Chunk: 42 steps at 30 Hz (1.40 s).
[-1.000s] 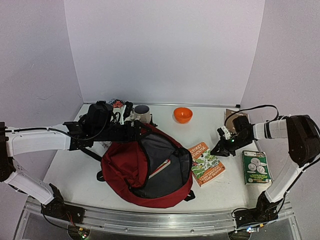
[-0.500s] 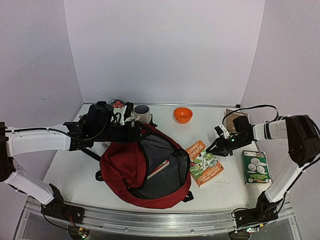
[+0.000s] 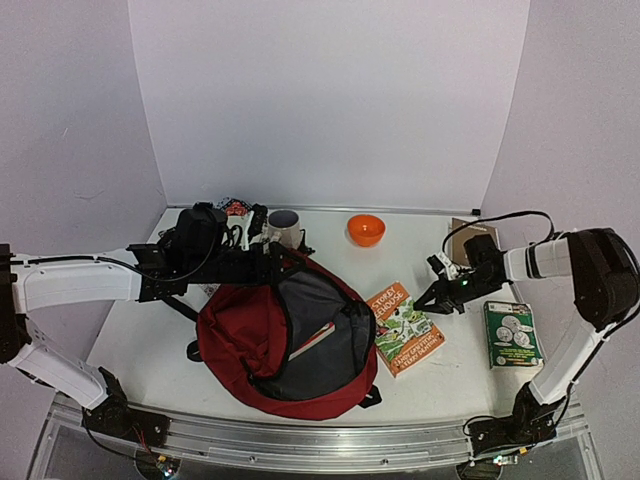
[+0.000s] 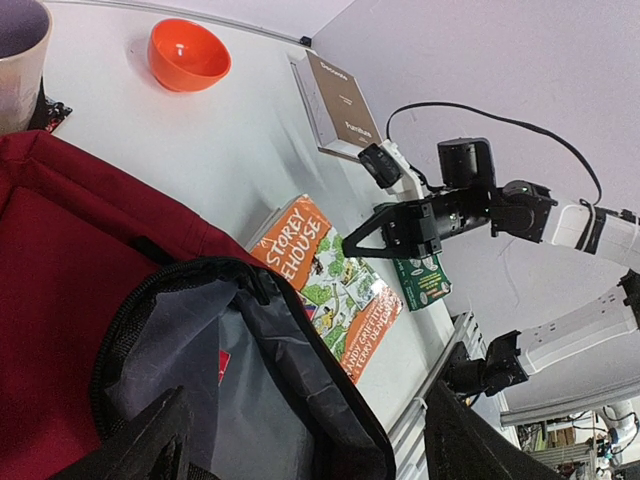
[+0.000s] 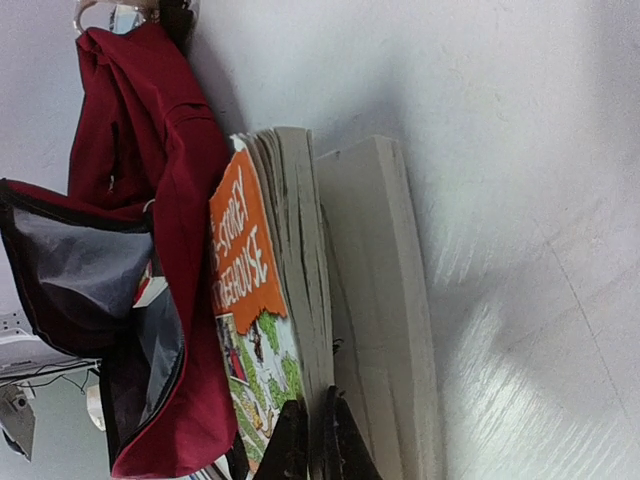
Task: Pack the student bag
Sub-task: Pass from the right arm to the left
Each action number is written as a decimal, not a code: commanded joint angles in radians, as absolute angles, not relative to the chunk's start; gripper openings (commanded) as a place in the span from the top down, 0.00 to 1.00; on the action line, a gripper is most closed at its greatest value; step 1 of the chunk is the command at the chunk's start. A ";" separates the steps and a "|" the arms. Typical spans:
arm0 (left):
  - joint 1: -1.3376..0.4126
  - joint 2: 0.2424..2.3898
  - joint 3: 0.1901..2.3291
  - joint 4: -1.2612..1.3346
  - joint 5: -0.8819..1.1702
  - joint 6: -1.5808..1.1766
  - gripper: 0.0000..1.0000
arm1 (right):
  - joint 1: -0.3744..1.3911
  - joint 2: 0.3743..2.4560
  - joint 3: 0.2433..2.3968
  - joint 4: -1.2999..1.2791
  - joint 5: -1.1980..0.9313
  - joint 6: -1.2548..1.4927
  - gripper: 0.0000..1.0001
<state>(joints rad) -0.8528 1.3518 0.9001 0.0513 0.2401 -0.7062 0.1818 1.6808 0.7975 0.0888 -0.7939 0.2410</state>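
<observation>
On table (image 3: pixel 140 330), student bag (image 3: pixel 250 340) open, left gripper (image 4: pixel 310 440) spread at its rim, right gripper (image 5: pixel 310 445) slightly open at orange book (image 3: pixel 405 328) edge

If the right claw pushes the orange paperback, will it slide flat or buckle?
Likely slides flat: the orange paperback lies on the smooth table. It looks thick, so probably stiff. Its fanned page edges suggest the cover may lift.

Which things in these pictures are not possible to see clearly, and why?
- Contents of the backpack: top view, grey lining hides all but one red-and-white corner.
- Right gripper at the orange book: right wrist view, the bottom edge cuts off all but the fingertips, so any grip is unclear.
- Items behind the left arm: top view, the arm covers them.
- Print on the green box: top view, too small.
</observation>
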 commanded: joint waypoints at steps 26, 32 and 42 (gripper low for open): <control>-0.896 1.423 1.045 0.175 0.286 -0.802 0.16 | 0.295 1.081 0.833 0.440 -0.789 0.747 1.00; -0.896 1.468 1.060 0.263 0.317 -0.843 0.15 | 0.403 1.097 0.860 0.542 -0.751 0.803 1.00; -0.893 1.531 1.073 0.361 0.308 -0.907 0.15 | 0.524 1.174 0.890 0.697 -0.747 0.870 1.00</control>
<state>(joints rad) -0.8951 1.5168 1.0260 0.2602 0.3031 -0.8649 0.4906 1.1655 0.8139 0.4955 -0.7330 0.8218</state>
